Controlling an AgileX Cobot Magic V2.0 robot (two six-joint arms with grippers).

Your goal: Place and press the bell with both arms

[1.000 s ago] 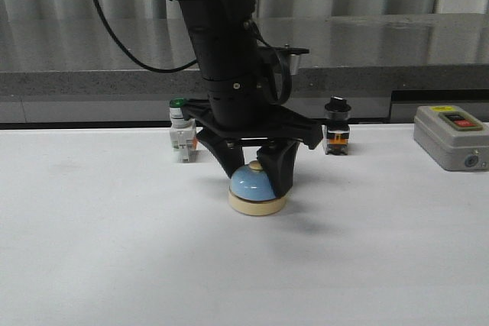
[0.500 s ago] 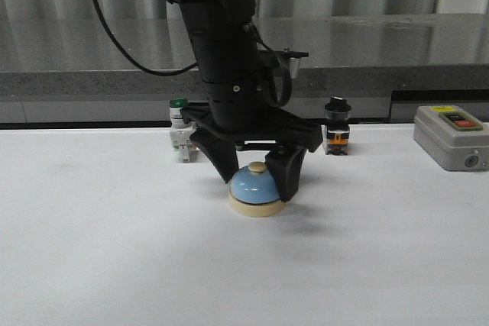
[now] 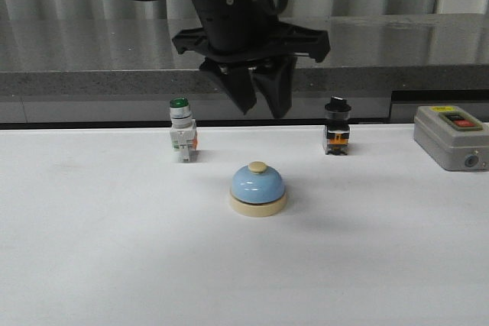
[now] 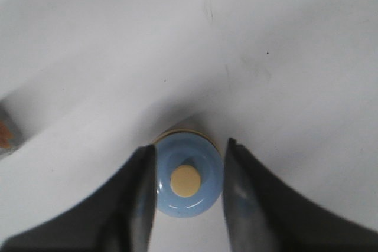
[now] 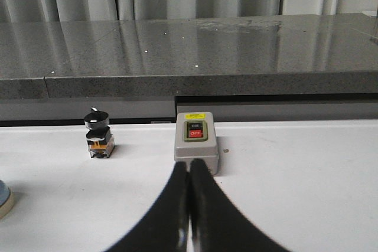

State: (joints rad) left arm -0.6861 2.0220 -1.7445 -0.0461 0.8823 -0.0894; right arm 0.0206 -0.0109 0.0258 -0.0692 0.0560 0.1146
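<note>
The light-blue bell (image 3: 258, 187) with its cream base and cream knob stands upright on the white table, near the middle. My left gripper (image 3: 263, 110) hangs open and empty well above it, clear of it. In the left wrist view the bell (image 4: 188, 182) shows from above between the two spread fingers of my left gripper (image 4: 190, 146). My right gripper (image 5: 189, 166) is shut and empty, high over the table, and it is out of the front view. A sliver of the bell (image 5: 3, 202) shows at the edge of the right wrist view.
A green-capped white switch (image 3: 182, 129) stands behind the bell to the left. A black-knobbed orange-and-black switch (image 3: 336, 137) stands behind it to the right. A grey control box (image 3: 451, 137) sits at the far right, just ahead of my right gripper's fingertips (image 5: 196, 146). A grey counter (image 3: 76, 74) runs along the back.
My left gripper, which straddled the bell low on the table, has risen straight up and clear of it. The bell has stayed in place.
</note>
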